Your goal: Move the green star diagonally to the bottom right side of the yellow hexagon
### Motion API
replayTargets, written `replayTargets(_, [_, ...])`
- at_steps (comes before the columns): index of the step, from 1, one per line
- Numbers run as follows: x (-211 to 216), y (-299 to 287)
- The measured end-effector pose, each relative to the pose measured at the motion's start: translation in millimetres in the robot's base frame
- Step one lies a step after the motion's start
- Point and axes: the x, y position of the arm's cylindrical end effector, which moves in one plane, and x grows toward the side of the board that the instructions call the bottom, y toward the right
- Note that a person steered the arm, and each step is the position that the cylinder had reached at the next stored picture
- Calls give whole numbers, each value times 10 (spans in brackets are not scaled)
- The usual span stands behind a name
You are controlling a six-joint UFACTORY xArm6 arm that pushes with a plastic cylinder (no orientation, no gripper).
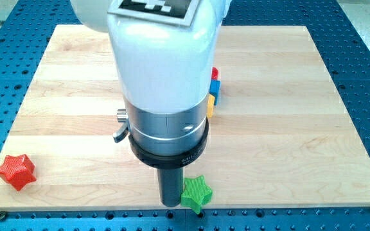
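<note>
The green star (196, 192) lies near the board's bottom edge, at the middle of the view. My tip (171, 203) is right against the star's left side. A sliver of a yellow block (211, 106), its shape hidden by the arm, shows above the star, just right of the arm's body. The star is below and slightly left of that yellow block.
A blue block (215, 88) and a red block (214, 72) peek out above the yellow one, mostly hidden by the arm. A red star (15, 171) lies at the board's bottom left corner. The wooden board (300, 128) sits on a blue perforated table.
</note>
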Motion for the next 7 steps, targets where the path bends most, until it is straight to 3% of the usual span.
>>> replayTargets(1, [0,0])
replayTargets(2, [-1,415])
replayTargets(3, [-530,1307])
replayTargets(4, [-770,2103])
replayTargets(5, [-2,2394])
replayTargets(7, [-7,2077])
